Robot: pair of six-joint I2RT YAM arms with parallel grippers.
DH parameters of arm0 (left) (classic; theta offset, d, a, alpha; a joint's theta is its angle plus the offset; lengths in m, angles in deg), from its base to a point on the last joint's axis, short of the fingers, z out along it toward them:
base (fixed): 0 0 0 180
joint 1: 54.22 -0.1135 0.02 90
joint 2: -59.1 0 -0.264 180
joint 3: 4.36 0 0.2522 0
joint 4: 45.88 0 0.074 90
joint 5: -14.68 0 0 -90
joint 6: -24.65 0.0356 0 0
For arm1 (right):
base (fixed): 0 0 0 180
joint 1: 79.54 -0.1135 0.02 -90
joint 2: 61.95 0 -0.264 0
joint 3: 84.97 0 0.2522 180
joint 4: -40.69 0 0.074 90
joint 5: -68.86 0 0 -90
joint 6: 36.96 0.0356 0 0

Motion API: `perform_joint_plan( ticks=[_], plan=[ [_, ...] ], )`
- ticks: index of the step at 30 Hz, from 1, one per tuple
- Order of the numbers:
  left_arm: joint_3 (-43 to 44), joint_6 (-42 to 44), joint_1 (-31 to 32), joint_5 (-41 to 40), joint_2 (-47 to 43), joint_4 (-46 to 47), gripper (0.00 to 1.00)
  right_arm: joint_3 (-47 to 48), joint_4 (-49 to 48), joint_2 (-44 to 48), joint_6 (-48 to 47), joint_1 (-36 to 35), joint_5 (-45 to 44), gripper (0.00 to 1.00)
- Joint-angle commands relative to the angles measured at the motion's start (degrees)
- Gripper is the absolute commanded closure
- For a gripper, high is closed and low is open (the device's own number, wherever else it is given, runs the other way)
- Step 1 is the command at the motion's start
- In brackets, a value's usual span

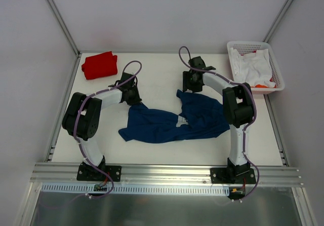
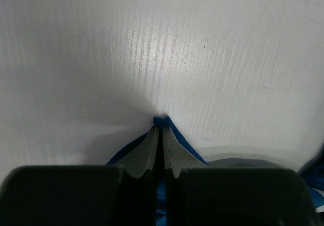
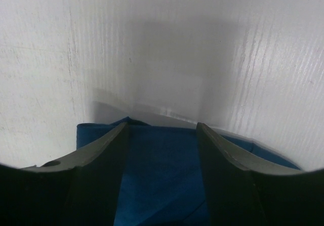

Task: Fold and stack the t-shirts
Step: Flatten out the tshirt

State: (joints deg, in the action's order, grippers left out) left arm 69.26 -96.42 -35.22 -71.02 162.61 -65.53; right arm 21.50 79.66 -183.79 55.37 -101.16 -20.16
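- The red t-shirt (image 1: 99, 65) lies folded at the far left corner of the table (image 1: 157, 69).
- The left end effector (image 2: 162, 128) is clenched on a corner of the navy t-shirt (image 1: 167, 122).
- The navy t-shirt lies crumpled mid-table, between the arms.
- The right end effector (image 3: 162, 130) is released, fingers apart over the shirt's far edge.
- The basket (image 1: 248, 44), far right, holds white cloth (image 1: 253, 66).

Lab test cell: white walls (image 1: 167, 13), aluminium rail (image 1: 167, 173).

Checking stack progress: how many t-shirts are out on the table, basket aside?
2. The red t-shirt lies folded at the far left corner; the navy t-shirt lies crumpled mid-table between the arms. White cloth in the basket may hide more.
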Motion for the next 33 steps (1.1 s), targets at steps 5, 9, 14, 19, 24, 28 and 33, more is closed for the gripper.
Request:
perform_joint_plan(
  ticks=[5,9,14,19,24,28,33],
  plan=[
    [-1.32,-0.40,-0.28,0.89,1.26,-1.67,1.00,0.37,0.63,4.24,-1.01,-0.52,0.61,0.40],
    [-1.32,-0.48,-0.28,0.98,1.26,-1.67,1.00,-0.68,0.98,5.30,-0.83,-1.14,0.00,0.40],
    [-1.41,-0.40,-0.28,0.89,1.00,-1.67,1.00,-2.96,0.28,4.77,0.13,-1.75,-0.18,0.39],
    [-1.67,-0.31,-0.28,0.80,0.73,-1.58,1.00,-9.19,-2.88,4.86,1.80,-2.28,0.17,0.40],
    [-1.58,-0.31,-0.28,0.80,0.82,-1.58,1.00,-12.81,-5.08,4.95,3.12,-2.54,0.17,0.74],
    [-1.41,-0.22,-0.28,0.80,0.82,-1.67,1.00,-12.46,-4.91,5.03,3.03,-2.54,-0.62,1.00],
    [-1.23,0.04,-0.28,0.89,0.30,-1.76,1.00,-9.40,-2.63,6.70,1.46,-2.54,-3.60,1.00]
  ],
)
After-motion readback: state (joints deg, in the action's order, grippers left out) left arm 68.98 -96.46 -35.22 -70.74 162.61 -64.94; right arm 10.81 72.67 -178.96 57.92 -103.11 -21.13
